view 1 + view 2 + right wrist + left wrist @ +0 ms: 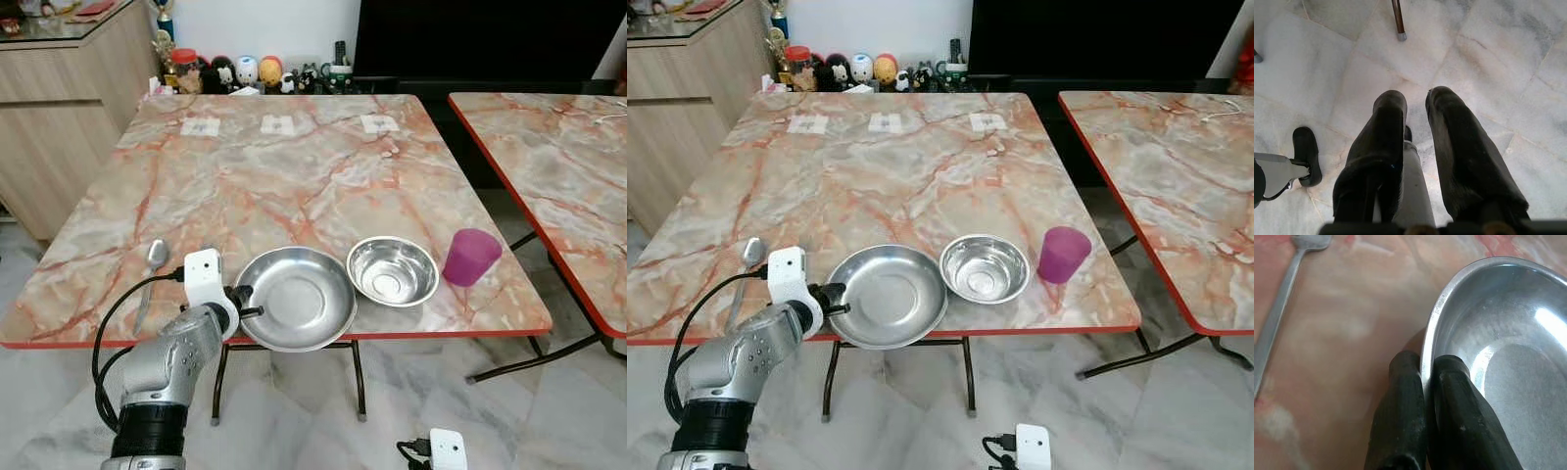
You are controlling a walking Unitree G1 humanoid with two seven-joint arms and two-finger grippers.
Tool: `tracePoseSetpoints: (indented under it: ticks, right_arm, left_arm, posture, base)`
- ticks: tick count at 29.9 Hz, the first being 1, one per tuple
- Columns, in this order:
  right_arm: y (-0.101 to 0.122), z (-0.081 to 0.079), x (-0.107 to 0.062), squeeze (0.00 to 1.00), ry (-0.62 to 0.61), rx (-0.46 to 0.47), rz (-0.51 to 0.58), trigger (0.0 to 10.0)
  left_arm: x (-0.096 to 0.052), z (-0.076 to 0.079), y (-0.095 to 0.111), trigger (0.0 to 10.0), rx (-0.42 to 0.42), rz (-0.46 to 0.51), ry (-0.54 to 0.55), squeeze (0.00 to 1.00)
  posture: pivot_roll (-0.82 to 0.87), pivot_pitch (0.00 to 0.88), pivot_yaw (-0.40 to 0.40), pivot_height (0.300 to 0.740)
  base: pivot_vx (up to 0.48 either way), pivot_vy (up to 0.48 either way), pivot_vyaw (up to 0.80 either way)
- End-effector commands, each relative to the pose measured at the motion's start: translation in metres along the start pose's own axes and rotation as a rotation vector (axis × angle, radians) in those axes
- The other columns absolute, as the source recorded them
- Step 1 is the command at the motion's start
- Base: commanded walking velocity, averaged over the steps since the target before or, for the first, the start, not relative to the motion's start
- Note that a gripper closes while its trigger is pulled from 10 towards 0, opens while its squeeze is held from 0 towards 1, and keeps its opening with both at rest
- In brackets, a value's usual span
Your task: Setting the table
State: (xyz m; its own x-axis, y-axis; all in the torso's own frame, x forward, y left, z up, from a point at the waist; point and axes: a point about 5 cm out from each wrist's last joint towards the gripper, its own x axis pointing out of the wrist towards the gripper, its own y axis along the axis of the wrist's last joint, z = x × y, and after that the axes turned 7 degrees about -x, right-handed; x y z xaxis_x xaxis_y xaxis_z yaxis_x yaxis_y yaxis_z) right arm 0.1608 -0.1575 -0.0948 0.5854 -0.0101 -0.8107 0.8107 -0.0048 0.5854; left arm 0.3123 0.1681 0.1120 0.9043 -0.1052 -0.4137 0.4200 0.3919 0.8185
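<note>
My left gripper [1427,377] pinches the plate's [299,299] rim tight, so next I must slide it fully onto the table [294,176].

On the near marble-patterned, red-edged table [294,176]: one wide shallow steel plate [299,299], one smaller round steel bowl [393,270], one purple plastic cup [471,257], one steel spoon and one steel fork. Three white paper squares [278,124] line its far side. A second matching table [558,166] stands alongside.
</note>
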Motion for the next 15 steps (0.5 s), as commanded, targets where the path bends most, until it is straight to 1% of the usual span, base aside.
tracePoseSetpoints:
  ticks: [1,3,4,5,6,9,10,15]
  right_arm:
    - [-0.001,0.001,0.000,0.00,0.001,-0.005,-0.009,10.0]
    - [0.000,0.001,0.000,0.00,0.002,-0.006,-0.009,10.0]
    - [0.000,0.001,0.000,0.00,0.002,-0.006,-0.009,10.0]
    - [0.000,0.001,0.000,0.00,0.003,-0.008,-0.009,10.0]
    - [0.000,0.001,0.000,0.00,0.004,-0.009,-0.008,10.0]
    - [0.000,0.002,0.000,0.00,0.004,-0.010,-0.008,10.0]
    - [0.000,0.002,0.000,0.00,0.004,-0.011,-0.008,10.0]
    - [0.001,0.003,0.000,0.00,0.004,-0.016,-0.007,10.0]
  left_arm:
    - [-0.003,-0.008,-0.001,0.0,-0.037,0.028,0.013,0.00]
    - [-0.005,-0.005,0.004,0.0,-0.083,0.079,-0.037,0.00]
    - [-0.005,-0.005,0.004,0.0,-0.083,0.079,-0.037,0.00]
    - [-0.008,-0.008,0.007,0.0,-0.132,0.134,-0.065,0.00]
    - [-0.009,-0.009,0.008,0.0,-0.148,0.154,-0.075,0.00]
    - [-0.011,-0.013,0.008,0.0,-0.190,0.173,-0.084,0.00]
    - [-0.013,-0.014,0.009,0.0,-0.216,0.189,-0.096,0.00]
    - [-0.017,-0.020,0.011,0.0,-0.293,0.263,-0.122,0.00]
  posture:
    - [0.15,0.015,-0.042,0.740]
    - [0.15,0.015,-0.042,0.740]
    - [0.15,0.015,-0.042,0.740]
    - [0.15,0.014,-0.045,0.740]
    - [0.15,0.014,-0.045,0.740]
    - [0.15,0.014,-0.049,0.740]
    - [0.15,0.014,-0.049,0.740]
    - [0.15,0.013,-0.054,0.740]
  base:
    - [0.000,0.000,0.00]
    - [0.000,0.000,0.00]
    - [0.000,0.000,0.00]
    - [0.000,0.000,0.00]
    - [0.000,0.000,0.00]
    - [0.000,0.000,0.00]
    - [0.000,0.000,0.00]
    - [0.000,0.000,0.00]
